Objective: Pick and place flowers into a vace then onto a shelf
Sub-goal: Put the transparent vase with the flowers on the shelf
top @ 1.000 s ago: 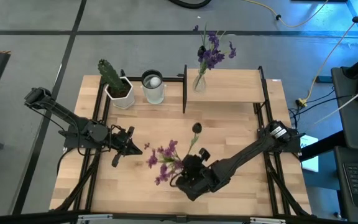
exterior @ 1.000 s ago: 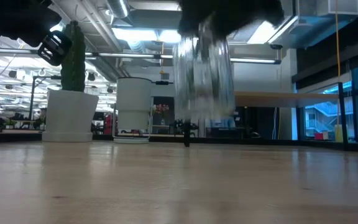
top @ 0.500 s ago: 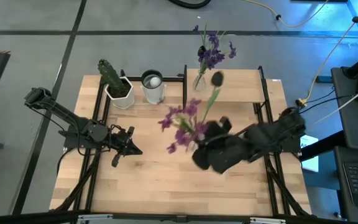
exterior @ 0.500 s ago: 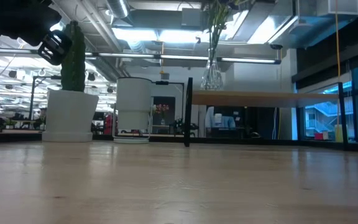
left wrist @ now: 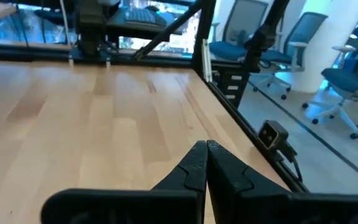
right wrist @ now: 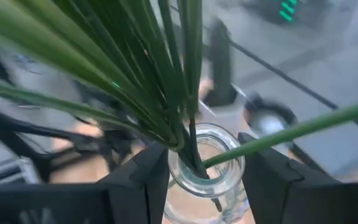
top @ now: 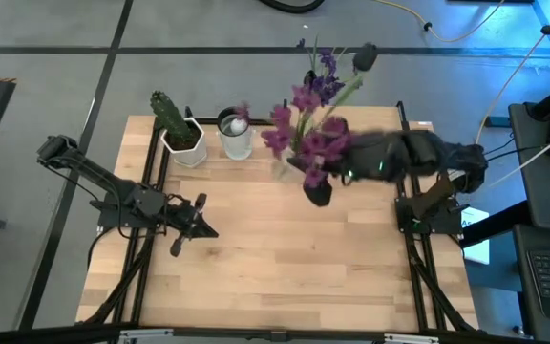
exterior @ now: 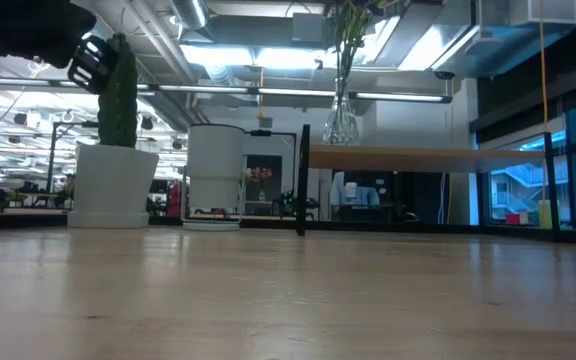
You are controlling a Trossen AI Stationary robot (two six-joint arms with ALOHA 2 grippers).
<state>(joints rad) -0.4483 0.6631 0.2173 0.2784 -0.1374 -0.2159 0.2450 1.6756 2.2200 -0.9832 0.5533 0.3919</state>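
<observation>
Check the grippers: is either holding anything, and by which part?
The right gripper holds the glass vase of pinkish-purple flowers by its neck, a finger on either side. The left gripper is shut on nothing.

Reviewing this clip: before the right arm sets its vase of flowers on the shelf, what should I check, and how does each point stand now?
1. Right gripper closed on the glass vase: ok.
2. Pinkish-purple flowers seated in that vase: ok, stems sit in its neck.
3. Shelf has room beside the other vase: ok, bare board shows in the low view.
4. Carried vase clear of the shelf's front post: cannot tell.
5. Left gripper shut, waiting over the table's left part: ok.
</observation>
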